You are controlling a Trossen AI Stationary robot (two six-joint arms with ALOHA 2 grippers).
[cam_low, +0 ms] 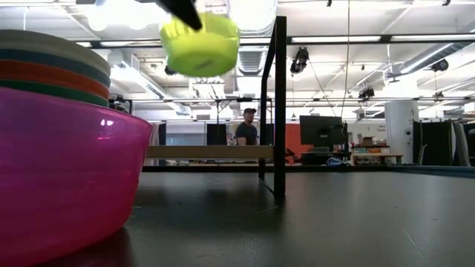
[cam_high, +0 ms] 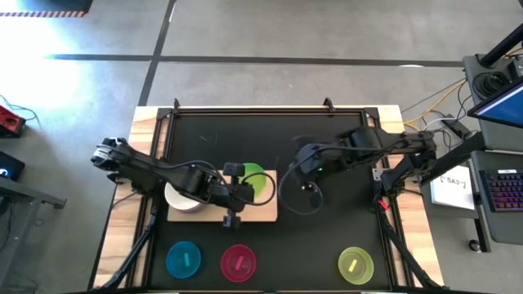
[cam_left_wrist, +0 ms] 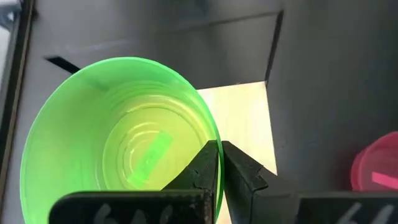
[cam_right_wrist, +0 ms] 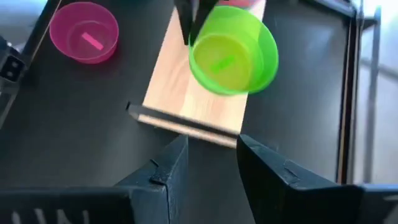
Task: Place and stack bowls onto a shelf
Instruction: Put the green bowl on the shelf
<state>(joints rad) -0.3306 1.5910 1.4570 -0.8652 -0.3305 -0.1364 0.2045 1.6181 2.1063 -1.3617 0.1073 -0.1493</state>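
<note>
My left gripper [cam_high: 243, 189] is shut on a green bowl [cam_high: 256, 181], held in the air over the right end of the pale wooden shelf [cam_high: 263, 212]. In the low view the green bowl [cam_low: 200, 44] hangs high and tilted. A stack of bowls with a white one on top [cam_high: 184, 196] sits on the shelf's left part. Cyan [cam_high: 183, 260], magenta [cam_high: 238, 261] and yellow-green [cam_high: 355, 265] bowls stand on the table near its near edge. My right gripper [cam_right_wrist: 211, 163] is open, just right of the shelf, and touches nothing. My left gripper pinches the green bowl's rim [cam_left_wrist: 213, 146], one finger inside the bowl and one outside. The fingers [cam_right_wrist: 189, 18] come at it slanting from above and from the table's left. The bowl is lifted clear of the shelf and tilted, its mouth away from the right arm.
A black frame of thin bars [cam_high: 270, 109] runs round the tabletop, with an upright post [cam_low: 280, 104] showing in the low view. The magenta bowl [cam_low: 59, 178] fills the low view's left. A person [cam_low: 245, 130] stands far off in the room. Bare table lies between the shelf and the right frame bar.
</note>
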